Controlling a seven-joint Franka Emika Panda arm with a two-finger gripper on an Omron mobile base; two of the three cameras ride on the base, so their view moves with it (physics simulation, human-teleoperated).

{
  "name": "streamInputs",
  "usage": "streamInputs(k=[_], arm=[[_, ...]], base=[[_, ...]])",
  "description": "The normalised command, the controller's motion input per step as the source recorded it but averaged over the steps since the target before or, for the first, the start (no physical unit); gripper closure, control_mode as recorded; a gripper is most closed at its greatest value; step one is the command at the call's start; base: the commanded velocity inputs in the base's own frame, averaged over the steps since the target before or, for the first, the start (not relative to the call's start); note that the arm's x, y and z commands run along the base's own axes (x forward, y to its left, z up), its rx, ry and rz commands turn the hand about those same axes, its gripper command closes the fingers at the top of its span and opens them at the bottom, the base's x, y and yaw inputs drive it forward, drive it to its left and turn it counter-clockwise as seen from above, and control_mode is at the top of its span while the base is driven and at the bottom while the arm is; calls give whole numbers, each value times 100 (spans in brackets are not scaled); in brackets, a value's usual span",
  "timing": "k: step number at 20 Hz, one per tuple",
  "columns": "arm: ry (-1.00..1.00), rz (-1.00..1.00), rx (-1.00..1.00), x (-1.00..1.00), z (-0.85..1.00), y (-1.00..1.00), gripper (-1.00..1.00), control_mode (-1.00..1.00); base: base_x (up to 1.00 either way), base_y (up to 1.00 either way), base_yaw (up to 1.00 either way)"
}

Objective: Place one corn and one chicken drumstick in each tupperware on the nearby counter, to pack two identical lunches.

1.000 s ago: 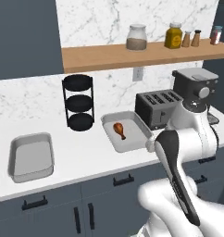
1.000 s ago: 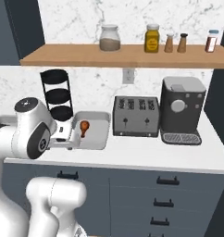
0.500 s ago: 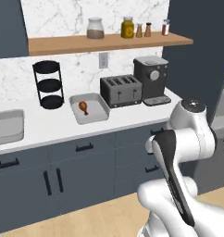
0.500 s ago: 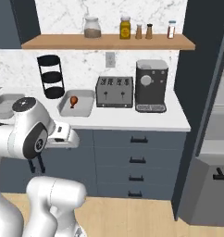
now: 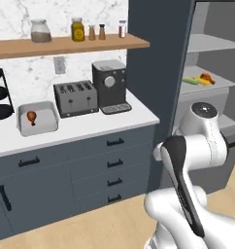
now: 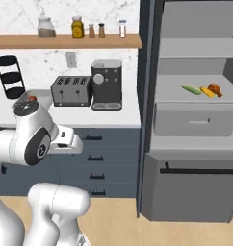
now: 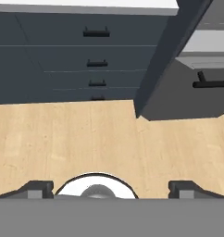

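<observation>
While drumstick (image 5: 31, 117) lies in tupperware (image 5: 38, 126), bone toward counter (image 5: 105, 124) edge

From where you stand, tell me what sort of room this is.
A home kitchen, rendered. A toaster and coffee machine sit on a white counter over drawers, jars line a wooden shelf, and an open fridge-like cabinet holds food.

I get flat, even, bright light with no clear source and no glare. The counter (image 5: 90, 129) carries only faint soft shadows under the toaster (image 5: 75, 98). The open fridge (image 6: 195, 91) interior looks greyer and dimmer. Everything is slightly soft, with no edge distortion.
</observation>
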Motion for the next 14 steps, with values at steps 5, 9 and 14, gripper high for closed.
streamInputs(k=[5,9,14], arm=[[0,0,0,0,0,0,-100,100],[0,0,0,0,0,0,-100,100],[0,0,0,0,0,0,-100,100]], base=[[12,-100,-2],[12,-100,0],[26,-97,0]])
